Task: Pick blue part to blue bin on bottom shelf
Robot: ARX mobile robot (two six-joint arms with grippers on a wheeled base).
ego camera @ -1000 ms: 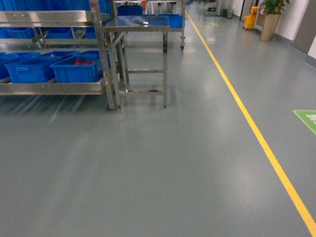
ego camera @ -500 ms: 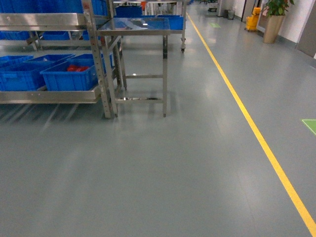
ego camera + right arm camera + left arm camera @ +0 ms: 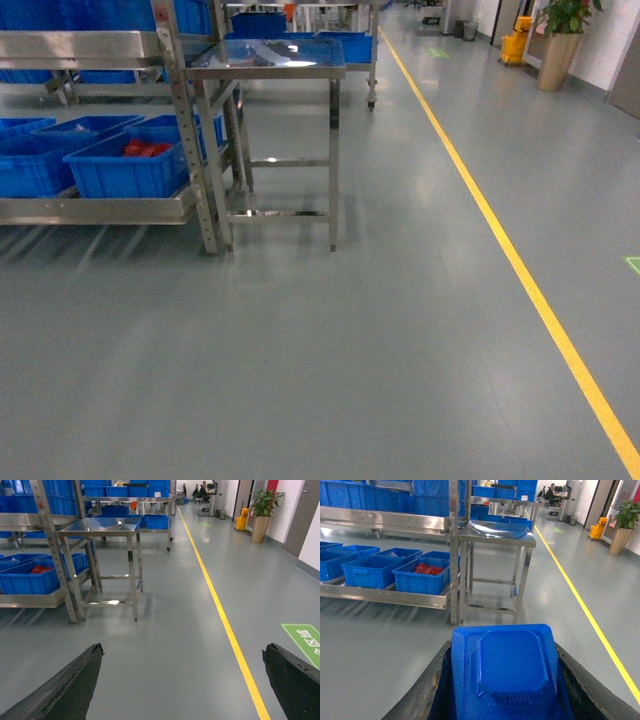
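Rack [image 3: 100, 205] sat left, bins [image 3: 125, 168] on its bottom shelf; table [image 3: 265, 70] just right of it; floor line [image 3: 520, 270] ran along the right.

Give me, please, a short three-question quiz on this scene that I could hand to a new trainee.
1. True or false: the left gripper holds the blue part.
2. What lies in the bottom-shelf blue bin nearest the steel table? A) red items B) yellow bottles C) nothing
3. How do the right gripper fingers stand, and is anything between them?

Key
1. True; the part sits between its fingers.
2. A.
3. Spread wide apart, with only bare floor between them.
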